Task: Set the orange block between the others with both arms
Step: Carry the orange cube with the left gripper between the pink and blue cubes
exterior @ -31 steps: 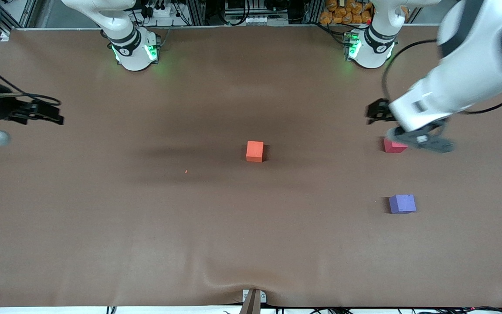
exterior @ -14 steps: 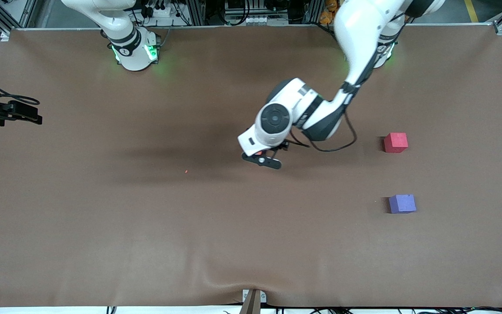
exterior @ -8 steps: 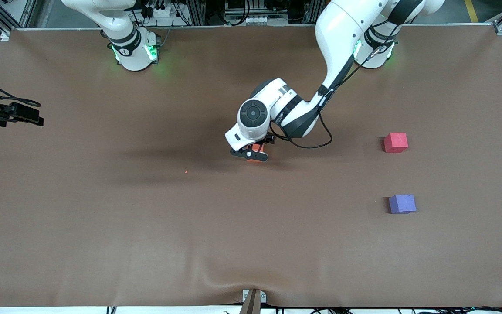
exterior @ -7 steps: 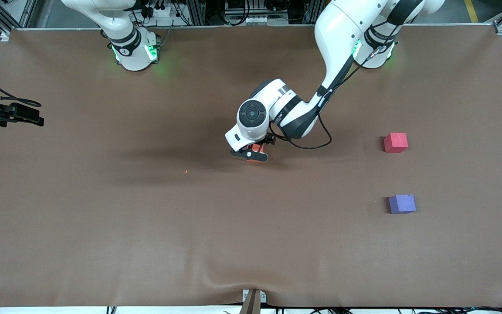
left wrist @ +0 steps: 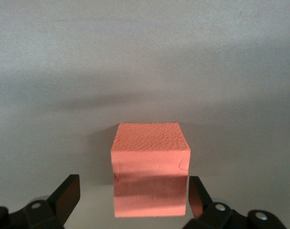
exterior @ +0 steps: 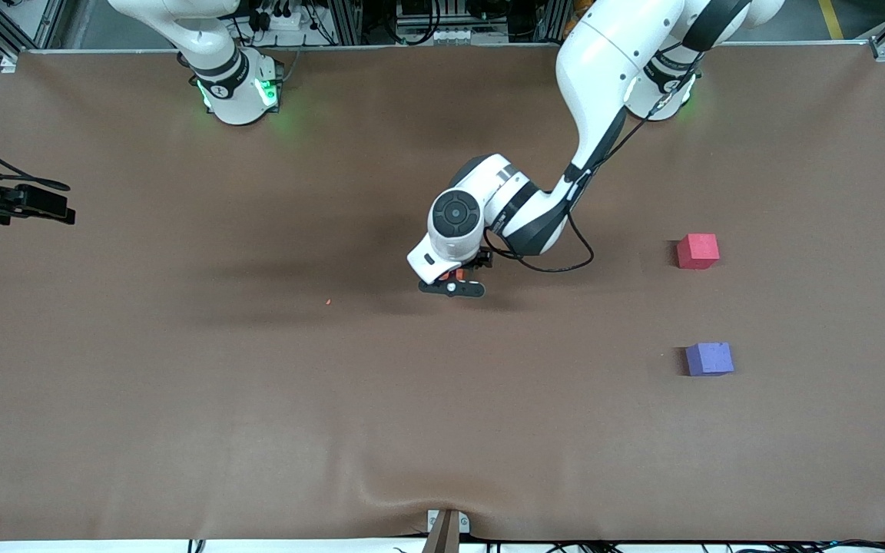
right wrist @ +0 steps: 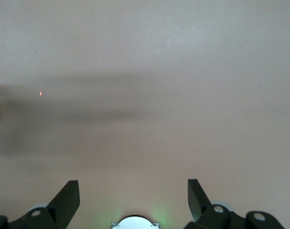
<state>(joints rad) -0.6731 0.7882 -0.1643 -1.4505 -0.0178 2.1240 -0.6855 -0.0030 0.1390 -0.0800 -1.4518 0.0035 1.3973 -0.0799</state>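
Observation:
The orange block (left wrist: 150, 164) rests on the brown table near its middle; in the front view only a sliver of it (exterior: 456, 274) shows under the left arm's hand. My left gripper (exterior: 454, 283) (left wrist: 133, 188) is open and low, one finger on each side of the block, with a gap on at least one side. The pinkish-red cube (exterior: 697, 250) and the purple-blue cube (exterior: 709, 358) sit toward the left arm's end of the table, the purple-blue one nearer the camera. My right gripper (exterior: 43, 206) (right wrist: 133, 188) waits open above the right arm's end of the table, holding nothing.
A tiny orange crumb (exterior: 328, 302) lies on the table cover between the block and the right arm's end. A metal bracket (exterior: 446, 526) sits at the table's near edge, with a wrinkle in the cover beside it.
The left arm swung from over the pinkish-red cube to the table's middle and came down around the orange block. The right gripper has drawn back a little.

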